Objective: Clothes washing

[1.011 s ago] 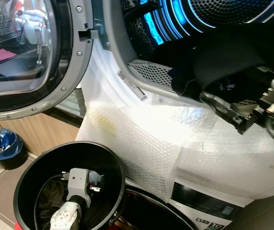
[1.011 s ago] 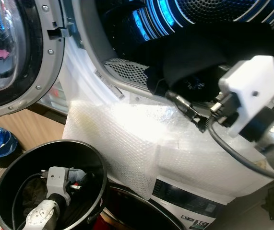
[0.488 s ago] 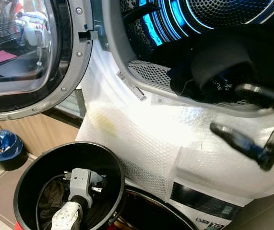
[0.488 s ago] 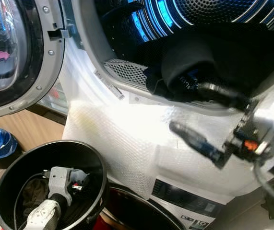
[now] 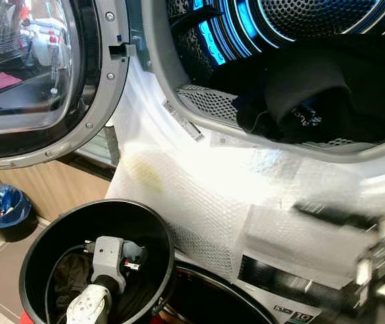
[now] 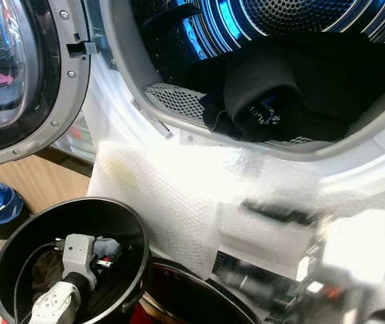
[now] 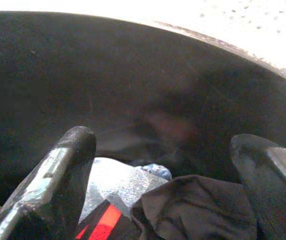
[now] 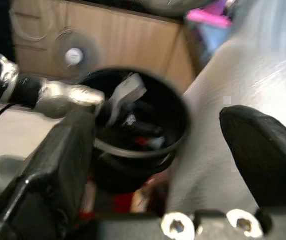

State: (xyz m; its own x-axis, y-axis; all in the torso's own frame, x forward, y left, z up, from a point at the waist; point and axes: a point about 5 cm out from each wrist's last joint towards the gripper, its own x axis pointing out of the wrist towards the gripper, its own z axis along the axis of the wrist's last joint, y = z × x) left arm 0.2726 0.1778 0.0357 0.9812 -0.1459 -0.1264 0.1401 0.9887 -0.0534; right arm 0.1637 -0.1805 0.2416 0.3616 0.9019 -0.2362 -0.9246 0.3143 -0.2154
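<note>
The washer drum stands open, lit blue, with dark clothes piled at its lip. My right gripper hangs below the opening, in front of the bubble-wrapped machine front. It is motion-blurred, open, with nothing between its fingers. My left arm reaches down into a black bucket on the floor. There my left gripper is open just above a dark garment and a grey cloth with a red patch.
The round washer door is swung open to the left. A blue bag-lined bin sits by a wooden cabinet. A second machine's front lies under the bubble wrap, close beside the bucket.
My right gripper has come out of the drum mouth and dropped down and to the right, open and empty. The dark clothes stay in the drum. The left arm barely moved.
</note>
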